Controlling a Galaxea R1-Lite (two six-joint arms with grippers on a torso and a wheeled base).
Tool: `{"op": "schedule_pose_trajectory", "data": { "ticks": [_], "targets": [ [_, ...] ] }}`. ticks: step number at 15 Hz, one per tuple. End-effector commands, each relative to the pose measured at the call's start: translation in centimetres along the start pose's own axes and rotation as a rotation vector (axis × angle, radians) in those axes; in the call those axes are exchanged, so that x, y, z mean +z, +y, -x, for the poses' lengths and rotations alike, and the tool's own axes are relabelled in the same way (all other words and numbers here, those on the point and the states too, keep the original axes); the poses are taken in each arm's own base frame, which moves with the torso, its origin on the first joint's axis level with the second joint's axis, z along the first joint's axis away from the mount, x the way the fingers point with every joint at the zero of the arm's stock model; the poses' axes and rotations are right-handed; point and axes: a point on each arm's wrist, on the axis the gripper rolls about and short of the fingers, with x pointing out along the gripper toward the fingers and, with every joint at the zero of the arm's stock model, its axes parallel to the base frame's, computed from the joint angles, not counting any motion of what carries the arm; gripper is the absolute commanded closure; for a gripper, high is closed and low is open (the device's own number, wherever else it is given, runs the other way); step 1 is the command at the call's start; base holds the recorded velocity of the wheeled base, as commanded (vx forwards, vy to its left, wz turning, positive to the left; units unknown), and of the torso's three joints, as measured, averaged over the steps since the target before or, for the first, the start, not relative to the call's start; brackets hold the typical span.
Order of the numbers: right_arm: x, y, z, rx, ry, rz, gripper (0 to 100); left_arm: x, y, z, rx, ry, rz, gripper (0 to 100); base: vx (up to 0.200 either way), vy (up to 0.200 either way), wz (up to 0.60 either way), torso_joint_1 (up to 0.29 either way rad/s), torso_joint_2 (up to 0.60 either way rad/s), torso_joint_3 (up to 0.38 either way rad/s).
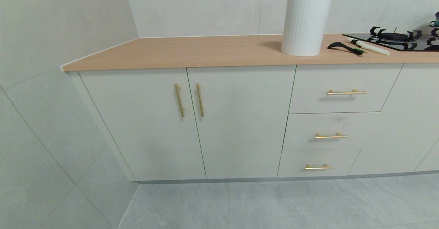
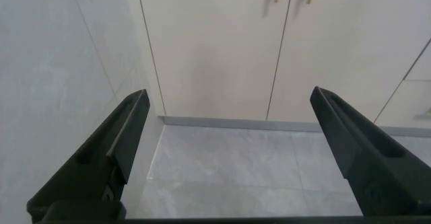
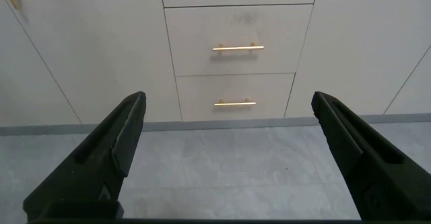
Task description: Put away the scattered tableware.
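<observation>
One wooden countertop [image 1: 205, 52] | white canister [image 1: 306, 24] upright | tiled floor [image 1: 274, 205]

Head hi, wrists lo; shared cabinets [image 1: 240, 119]

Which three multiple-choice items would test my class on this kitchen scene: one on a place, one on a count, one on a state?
1. The white ribbed container stands: A on the floor; B on the countertop; C in a drawer.
2. Gold drawer handles stacked one above another in the head view: A one; B five; C three.
3. The left gripper is: A open and empty; B shut on a spoon; C shut on a plate.

Answers: 1 B, its base rests on the wooden top. 2 C, three horizontal bars sit one below another. 3 A, its fingers stand wide apart with nothing held between them.
</observation>
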Motion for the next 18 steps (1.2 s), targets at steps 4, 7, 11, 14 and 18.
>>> {"op": "schedule_pose_trajectory", "data": {
  "ticks": [4, 7, 11, 14, 18],
  "targets": [
    [-0.01, -0.01, -0.02, -0.004, 0.004, -0.003, 0, 0.02, 0.0, -0.01, 0.001, 0.001, -0.002, 0, 0.0, -0.2, 0.0, 0.002, 0.0, 0.004],
    [-0.01, 0.0, -0.02, -0.002, 0.004, -0.003, 0, 0.02, 0.0, -0.01, 0.001, 0.001, 0.001, 0, 0.0, -0.2, 0.0, 0.007, 0.0, 0.001],
    [-0.01, 0.0, -0.02, -0.002, 0.004, -0.003, 0, 0.02, 0.0, -0.01, 0.001, 0.001, 0.001, 0, 0.0, -0.1, 0.0, 0.001, 0.0, 0.002],
    [-0.01, 0.0, -0.02, -0.002, 0.004, -0.003, 0, 0.0, 0.0, -0.01, -0.001, 0.002, 0.001, 0, 0.0, 0.0, 0.0, 0.0, 0.0, 0.0],
    [-0.01, 0.0, -0.02, -0.002, 0.004, -0.003, 0, 0.02, 0.0, -0.01, -0.001, 0.001, 0.001, 0, 0.05, 0.0, 0.0, 0.001, 0.0, 0.002]
  ]
}}
